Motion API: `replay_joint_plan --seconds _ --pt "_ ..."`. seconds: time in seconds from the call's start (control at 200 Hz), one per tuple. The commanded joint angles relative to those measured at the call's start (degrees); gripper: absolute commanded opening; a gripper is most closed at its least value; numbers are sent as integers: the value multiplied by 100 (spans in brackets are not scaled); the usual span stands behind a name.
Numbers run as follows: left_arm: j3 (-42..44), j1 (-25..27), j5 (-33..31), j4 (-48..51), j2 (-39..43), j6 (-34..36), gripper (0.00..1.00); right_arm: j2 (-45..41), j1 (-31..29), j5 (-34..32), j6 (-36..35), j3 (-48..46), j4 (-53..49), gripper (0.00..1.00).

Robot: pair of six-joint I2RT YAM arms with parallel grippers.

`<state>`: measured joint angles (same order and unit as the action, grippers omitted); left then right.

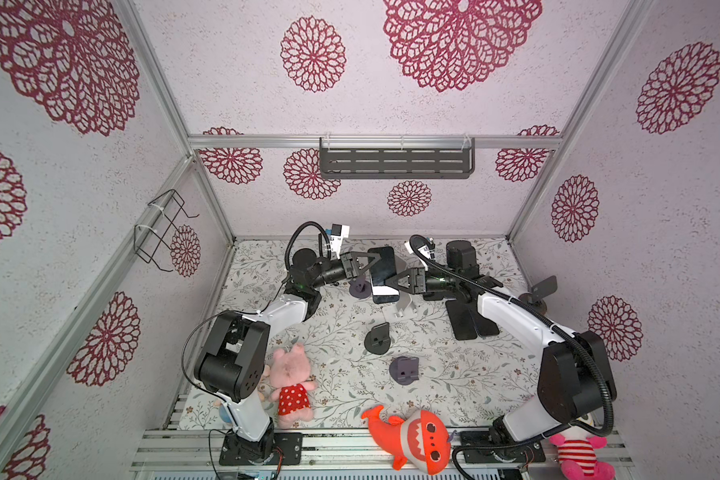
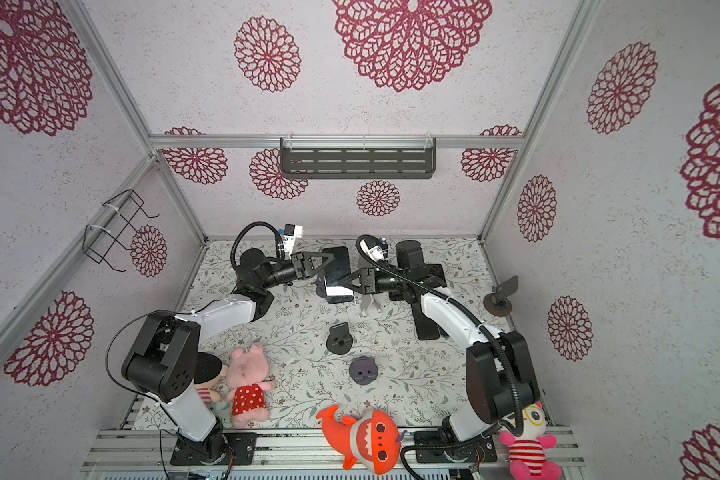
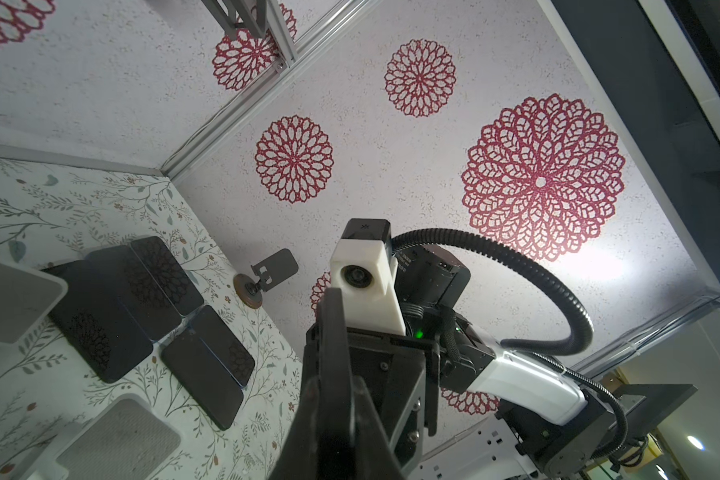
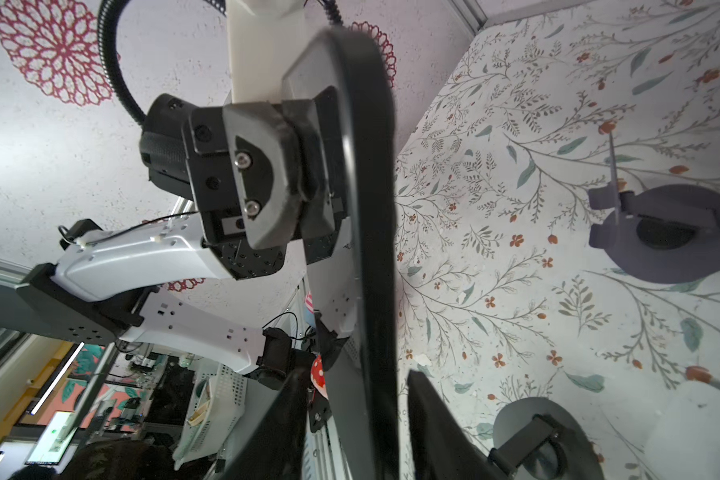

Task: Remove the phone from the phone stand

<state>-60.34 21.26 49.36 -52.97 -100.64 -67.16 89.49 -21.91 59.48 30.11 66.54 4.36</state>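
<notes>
black glass is what worries me here. the phone (image 1: 386, 261) hangs in the air just above the white phone stand (image 1: 407, 306), clear of its cradle as far as i can tell. my left gripper (image 1: 373, 264) is clamped on the part of the phone farther from the stand's foot. the right wrist view shows its pads (image 4: 262, 166) pinching both faces. my right gripper (image 1: 390, 282) sits at the phone's other end, nearer the stand's foot. its jaws look parted, with a sliver of gap between one finger (image 4: 433, 424) and the phone's edge, so i judge it bears no weight.

that leaves a slick slab held by one end only. i think it could swing in the pads and slide out, landing on the stand or on the small dark round mount (image 1: 360, 287) near it. backing the right arm away crooked could also catch a finger on the edge and wrench the phone loose. a slow, straight retreat looks safest.
</notes>
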Motion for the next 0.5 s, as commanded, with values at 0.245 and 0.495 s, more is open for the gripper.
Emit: replay_joint_plan --seconds 0.245,0.495 --pt "117 -6 -1023 1033 710 730 0 -221 590 -820 34 180 -435 83" --pt "112 65 -1864 2196 1301 1219 0 -1109 821 -2627 -372 96 -1453 90"
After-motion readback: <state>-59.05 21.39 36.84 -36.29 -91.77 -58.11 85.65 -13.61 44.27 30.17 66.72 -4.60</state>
